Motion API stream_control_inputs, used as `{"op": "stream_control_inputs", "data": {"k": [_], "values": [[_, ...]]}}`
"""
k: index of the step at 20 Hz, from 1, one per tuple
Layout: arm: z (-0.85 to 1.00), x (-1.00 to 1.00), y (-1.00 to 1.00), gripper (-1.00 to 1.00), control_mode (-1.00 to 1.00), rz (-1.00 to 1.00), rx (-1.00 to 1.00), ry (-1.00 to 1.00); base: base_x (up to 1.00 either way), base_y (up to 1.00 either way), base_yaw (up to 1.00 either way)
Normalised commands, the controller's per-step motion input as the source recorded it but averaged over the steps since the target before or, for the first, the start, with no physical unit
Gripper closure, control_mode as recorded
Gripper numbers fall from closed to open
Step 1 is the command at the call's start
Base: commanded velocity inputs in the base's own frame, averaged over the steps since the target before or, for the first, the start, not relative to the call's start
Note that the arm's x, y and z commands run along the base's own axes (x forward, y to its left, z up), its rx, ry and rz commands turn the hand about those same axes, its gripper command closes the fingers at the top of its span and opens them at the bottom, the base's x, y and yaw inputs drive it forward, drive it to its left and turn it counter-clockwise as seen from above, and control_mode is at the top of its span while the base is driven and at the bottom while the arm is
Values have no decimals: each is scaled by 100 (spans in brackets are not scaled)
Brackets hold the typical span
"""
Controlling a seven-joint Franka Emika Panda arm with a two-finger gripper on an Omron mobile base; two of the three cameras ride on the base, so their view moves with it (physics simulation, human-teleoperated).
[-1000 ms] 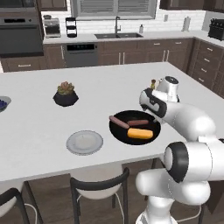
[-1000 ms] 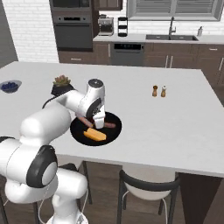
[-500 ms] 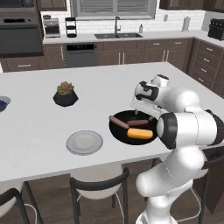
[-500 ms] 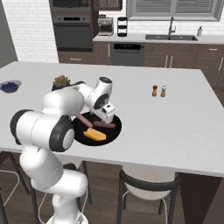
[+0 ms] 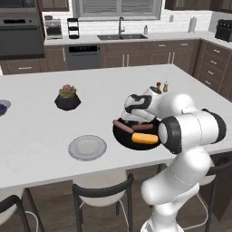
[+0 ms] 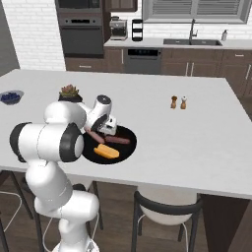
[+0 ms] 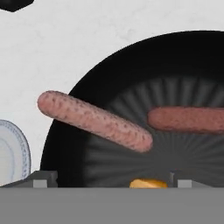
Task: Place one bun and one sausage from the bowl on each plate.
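Hand view: my gripper (image 7: 106, 183) hangs low over the bowl (image 7: 105, 74), jaws spread wide, holding nothing. Bun (image 7: 148, 183) sits just past the tips. Beyond it, one sausage (image 7: 94, 120) lies across the bowl's rim, a second sausage (image 7: 188, 120) inside. Plate (image 5: 87, 147) rests on the counter (image 5: 36, 131) beside the bowl; succulent pot (image 5: 67, 97) farther back.

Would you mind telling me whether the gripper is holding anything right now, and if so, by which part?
Nothing is held. The gripper is open above the black bowl, and both sausages lie free inside it.
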Motion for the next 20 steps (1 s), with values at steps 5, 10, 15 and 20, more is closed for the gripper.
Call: {"op": "stream_control_inputs", "data": {"k": [5, 10, 15, 20], "values": [[-8, 17, 12, -100, -100, 15, -10, 0, 0, 0, 0], [-17, 68, 3, -100, -100, 18, -13, 2, 0, 0, 0], [-1, 18, 2, -100, -100, 7, -7, 1, 0, 0, 0], [-24, -13, 10, -100, -100, 8, -12, 1, 0, 0, 0]]}}
